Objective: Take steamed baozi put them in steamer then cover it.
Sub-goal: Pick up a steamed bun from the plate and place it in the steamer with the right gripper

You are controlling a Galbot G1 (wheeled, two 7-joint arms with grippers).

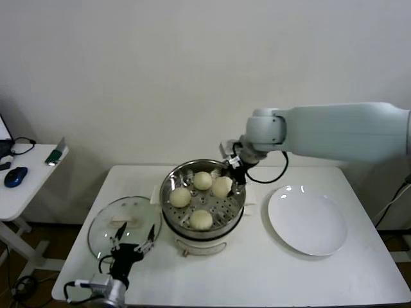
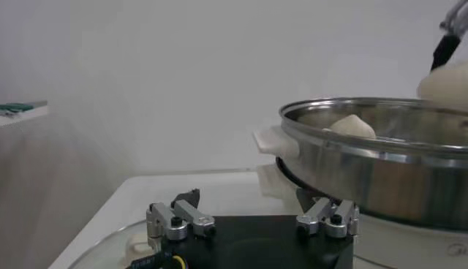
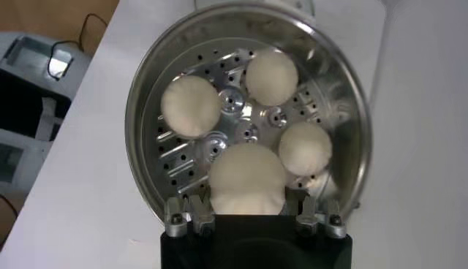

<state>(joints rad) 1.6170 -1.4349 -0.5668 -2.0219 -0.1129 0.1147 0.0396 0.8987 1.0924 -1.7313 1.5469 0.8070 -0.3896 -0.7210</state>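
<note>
The steamer [image 1: 172, 215] stands at the table's middle with three baozi on its perforated tray [image 3: 241, 131]: one at the back [image 1: 203, 180], one at the left [image 1: 180, 196], one at the front [image 1: 201, 219]. My right gripper [image 1: 234, 168] is shut on a fourth baozi [image 1: 222, 187] and holds it just above the steamer's back right rim. In the right wrist view this baozi [image 3: 247, 179] sits between the fingers. The glass cover [image 1: 103, 224] lies flat on the table left of the steamer. My left gripper [image 1: 131, 247] hovers open and empty over the cover's near edge.
An empty flat white plate [image 1: 308, 220] lies right of the steamer. A small side table [image 1: 26, 183] with a blue mouse [image 1: 15, 176] stands at the far left. The table's front edge runs just below my left gripper.
</note>
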